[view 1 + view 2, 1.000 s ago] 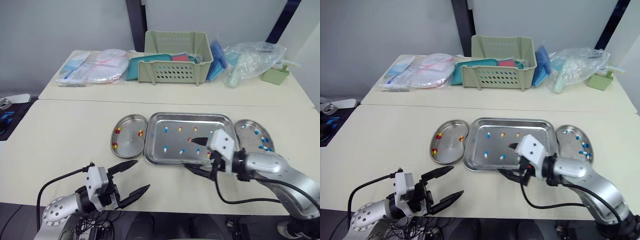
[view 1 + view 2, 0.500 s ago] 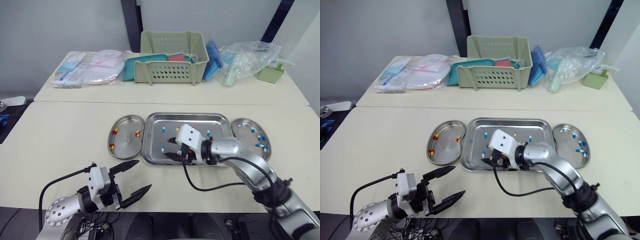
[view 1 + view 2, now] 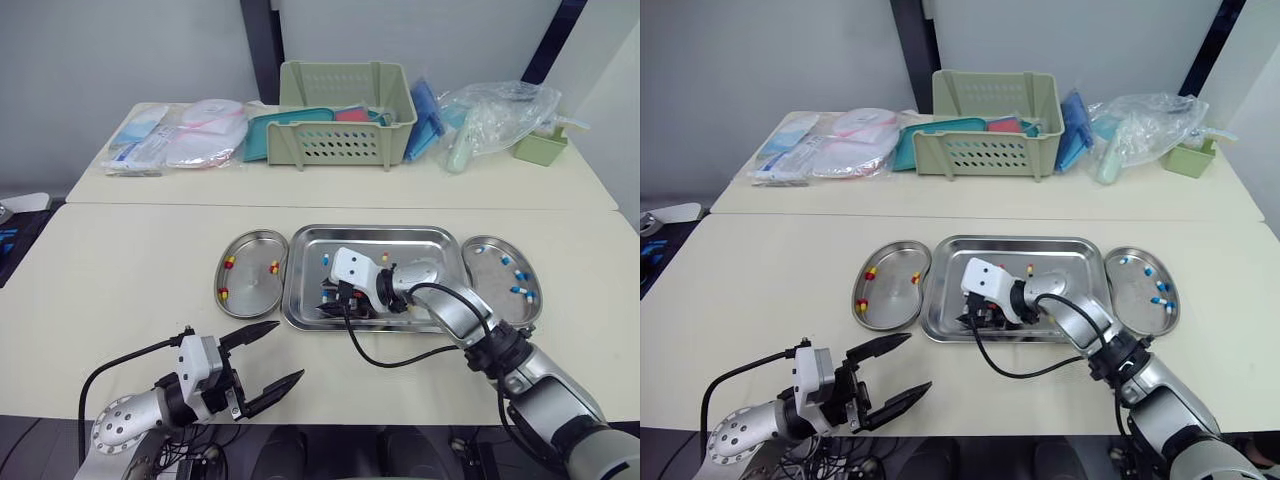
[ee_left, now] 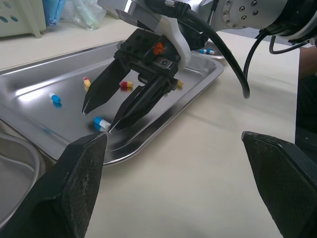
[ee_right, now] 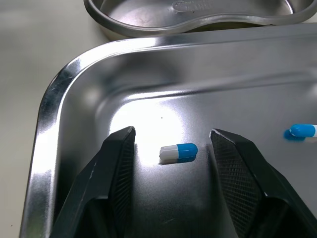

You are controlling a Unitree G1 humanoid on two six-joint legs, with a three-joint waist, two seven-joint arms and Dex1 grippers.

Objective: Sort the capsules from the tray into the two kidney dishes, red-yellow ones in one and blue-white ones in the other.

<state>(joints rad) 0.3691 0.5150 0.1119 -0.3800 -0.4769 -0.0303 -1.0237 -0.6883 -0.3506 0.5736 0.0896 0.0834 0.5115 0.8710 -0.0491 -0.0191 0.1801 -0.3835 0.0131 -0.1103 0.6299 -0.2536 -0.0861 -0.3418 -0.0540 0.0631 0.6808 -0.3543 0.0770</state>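
One blue-white capsule (image 5: 178, 152) between spread right pincer (image 5: 172, 135) in tray (image 5: 64, 99), left pincer (image 3: 285, 350) open

Bright, even light from overhead. Tabletop (image 3: 120, 270) pale; shadows soft and short, darkest under the basket (image 3: 345, 140) toward the far edge. Tray (image 5: 247, 99) mirror-like: white glare patch on its floor by the corner, bright streak along the curved rim.

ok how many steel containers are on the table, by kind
kidney dishes: 2
tray: 1
total: 3
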